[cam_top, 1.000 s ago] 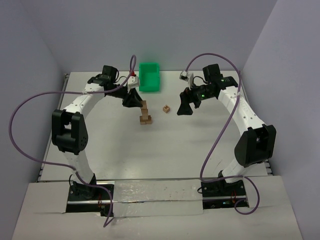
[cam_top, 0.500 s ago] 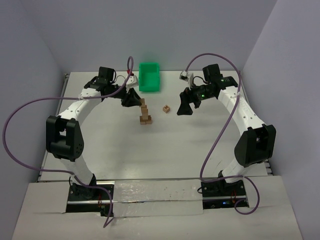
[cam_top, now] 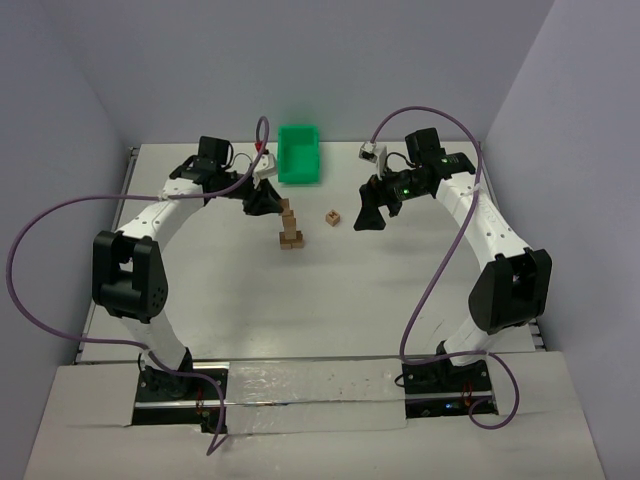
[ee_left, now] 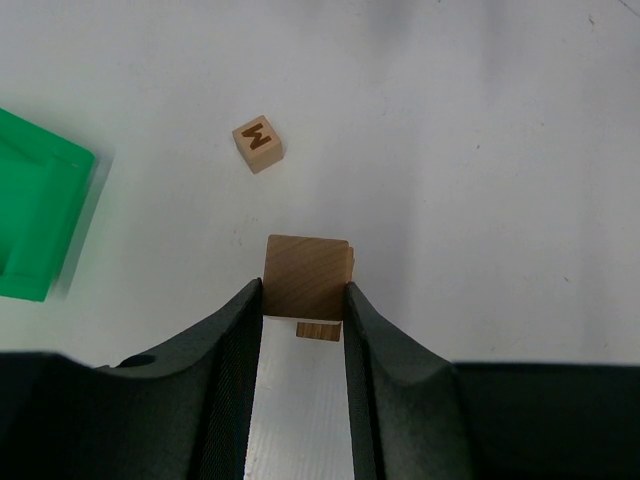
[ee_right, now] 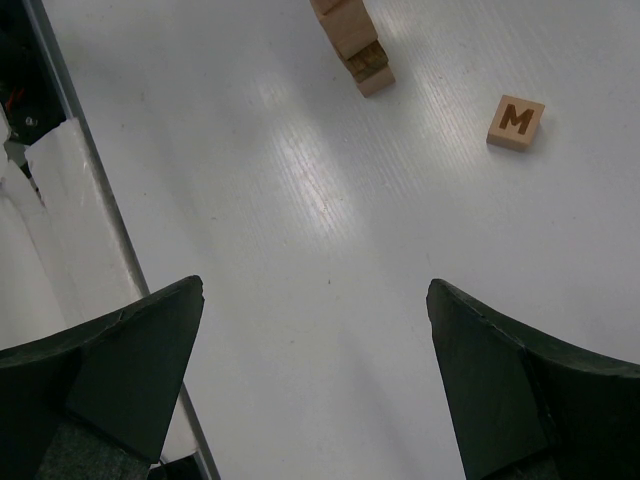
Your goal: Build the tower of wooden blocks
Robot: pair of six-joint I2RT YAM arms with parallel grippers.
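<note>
Left jaws narrowly parted, clenched on top block (ee_left: pixel 307 275), mid-frame, at top of tower (cam_top: pixel 290 230). Right jaws spread wide, grasping nothing, over bare table (ee_right: pixel 300 200) right of tower. One loose block (ee_right: pixel 516 122), marked M, lies between tower and right jaws. One green bin (cam_top: pixel 299 153), upper centre. Tower's cube count unclear.

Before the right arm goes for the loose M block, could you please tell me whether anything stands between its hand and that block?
Nothing visible does. Only table surface lies between the open right hand and the M block. The tower stands beyond the block.
</note>
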